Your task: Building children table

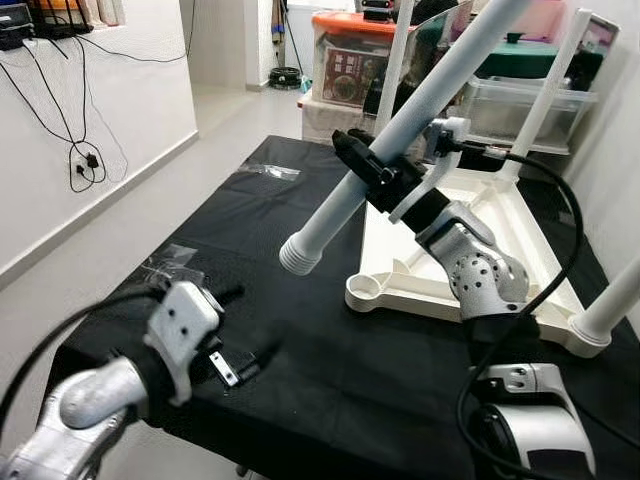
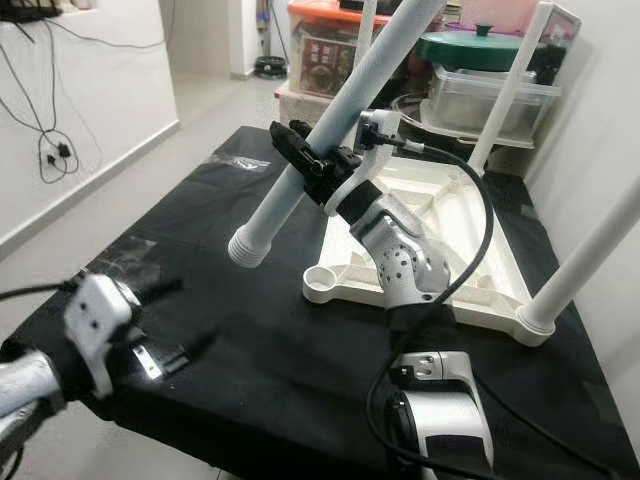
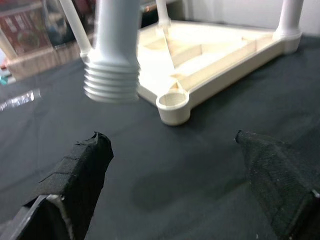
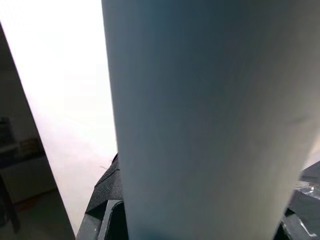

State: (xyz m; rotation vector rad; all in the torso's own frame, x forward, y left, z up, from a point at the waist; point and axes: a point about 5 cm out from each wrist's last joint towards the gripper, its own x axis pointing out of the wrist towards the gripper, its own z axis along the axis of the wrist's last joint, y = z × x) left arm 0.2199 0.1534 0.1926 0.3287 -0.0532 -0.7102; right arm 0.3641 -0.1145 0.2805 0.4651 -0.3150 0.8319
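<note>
A black-covered bench (image 1: 300,300) carries an upturned cream tabletop (image 1: 470,240) with legs already standing in its corners. Above its near empty socket (image 3: 173,101), the right end effector (image 1: 365,165) grips a loose white leg (image 1: 400,130), tilted, threaded end down. The left end effector (image 1: 245,330) hovers open near the bench's front edge.

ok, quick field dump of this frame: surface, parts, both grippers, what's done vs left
surface: black-covered table
tabletop: cream tabletop lying upside down
fitted legs: three white legs upright in corners, e.g.
empty socket: near corner socket, no leg in it
loose leg: white leg, tilted, threaded end down, above the cloth, left of the socket
right gripper: shut on the loose leg
left gripper: open, low over the cloth, holding nothing
</note>
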